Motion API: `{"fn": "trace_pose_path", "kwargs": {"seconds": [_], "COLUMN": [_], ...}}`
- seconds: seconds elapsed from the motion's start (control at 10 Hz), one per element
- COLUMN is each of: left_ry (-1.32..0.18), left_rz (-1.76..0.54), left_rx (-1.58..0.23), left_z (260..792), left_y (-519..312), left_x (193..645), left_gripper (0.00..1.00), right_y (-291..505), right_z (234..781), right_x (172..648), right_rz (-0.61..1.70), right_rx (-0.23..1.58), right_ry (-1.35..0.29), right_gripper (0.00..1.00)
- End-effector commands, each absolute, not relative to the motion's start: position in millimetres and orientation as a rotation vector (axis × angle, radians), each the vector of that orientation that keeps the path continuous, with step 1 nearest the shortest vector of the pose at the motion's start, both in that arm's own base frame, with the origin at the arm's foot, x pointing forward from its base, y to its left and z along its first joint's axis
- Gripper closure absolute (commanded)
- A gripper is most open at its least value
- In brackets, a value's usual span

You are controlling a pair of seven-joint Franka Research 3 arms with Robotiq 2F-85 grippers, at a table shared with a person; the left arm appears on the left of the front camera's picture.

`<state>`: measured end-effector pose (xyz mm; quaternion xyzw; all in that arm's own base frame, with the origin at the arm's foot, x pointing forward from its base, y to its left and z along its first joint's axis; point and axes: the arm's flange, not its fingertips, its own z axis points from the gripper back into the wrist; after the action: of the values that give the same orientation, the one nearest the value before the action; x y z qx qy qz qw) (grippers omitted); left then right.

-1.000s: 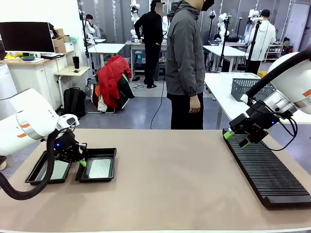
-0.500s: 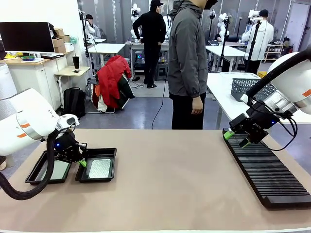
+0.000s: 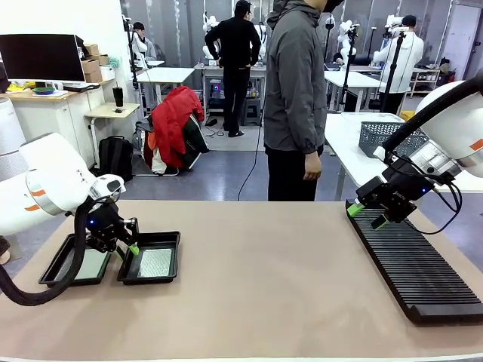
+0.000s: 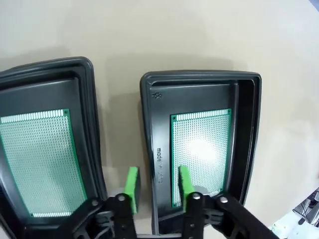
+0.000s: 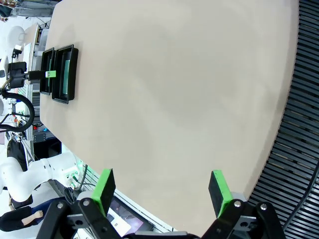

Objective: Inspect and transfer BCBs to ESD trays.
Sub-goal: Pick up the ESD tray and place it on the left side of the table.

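Two black ESD trays lie side by side at the table's left, each with a green BCB flat inside. The right tray (image 3: 175,256) (image 4: 245,139) holds one board (image 3: 155,262) (image 4: 201,149). The left tray (image 3: 51,270) (image 4: 92,124) holds the other (image 3: 92,264) (image 4: 42,159), partly behind my arm. My left gripper (image 3: 128,250) (image 4: 158,183) is open and holds nothing, its green pads astride the right tray's left rim. My right gripper (image 3: 367,216) (image 5: 163,191) stands wide open over the ribbed rack's far end, holding nothing.
A long black ribbed rack (image 3: 415,268) (image 5: 299,124) runs along the table's right side. A person in a grey jacket (image 3: 294,83) stands at the far edge. A grey wire-mesh basket (image 3: 381,136) sits on the white table behind.
My left gripper's fingers have parted from shut to open at the right tray's rim. The right arm has not moved. The person has shifted slightly to the right.
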<state>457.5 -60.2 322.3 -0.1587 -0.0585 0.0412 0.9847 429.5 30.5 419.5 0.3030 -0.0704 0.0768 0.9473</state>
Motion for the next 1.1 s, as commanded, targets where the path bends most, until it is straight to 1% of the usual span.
{"fn": "trace_pose_path", "kwargs": {"seconds": [0.0,0.1,0.2,0.3,0.4,0.5,0.6,0.7,0.8,1.0], "left_ry": [-0.109,-0.107,-0.109,-0.103,-0.096,-0.092,-0.083,-0.086,-0.091,-0.091], "left_rz": [0.095,0.106,0.110,0.116,0.122,0.120,0.104,0.100,0.099,0.098], "left_rx": [-0.265,-0.221,-0.182,-0.134,-0.086,-0.037,-0.011,0.010,0.022,0.016], "left_z": [345.3,361.1,376.5,392.0,407.2,420.3,433.3,442.1,448.9,455.9], "left_y": [-63.5,-67.0,-69.6,-72.0,-72.4,-73.8,-77.4,-82.6,-85.7,-87.4], "left_x": [443.8,437.1,429.5,421.5,414.7,409.5,404.9,401.9,400.4,400.0], "left_gripper": [0.41,0.46,0.24,0.28,0.06,0.25,0.00,0.08,0.00,0.00], "right_y": [32.9,32.9,32.9,32.9,32.9,32.9,32.9,32.9,32.9,32.9], "right_z": [420.2,420.2,420.2,420.2,420.2,420.2,420.2,420.2,420.2,420.2], "right_x": [430.4,430.4,430.4,430.4,430.4,430.4,430.4,430.4,430.4,430.4], "right_rz": [0.135,0.135,0.135,0.135,0.135,0.135,0.135,0.135,0.135,0.135], "right_rx": [0.615,0.615,0.615,0.615,0.615,0.615,0.615,0.615,0.615,0.615], "right_ry": [-0.148,-0.148,-0.148,-0.148,-0.148,-0.148,-0.148,-0.148,-0.148,-0.148], "right_gripper": [0.00,0.00,0.00,0.00,0.00,0.00,0.00,0.00,0.00,0.00]}}
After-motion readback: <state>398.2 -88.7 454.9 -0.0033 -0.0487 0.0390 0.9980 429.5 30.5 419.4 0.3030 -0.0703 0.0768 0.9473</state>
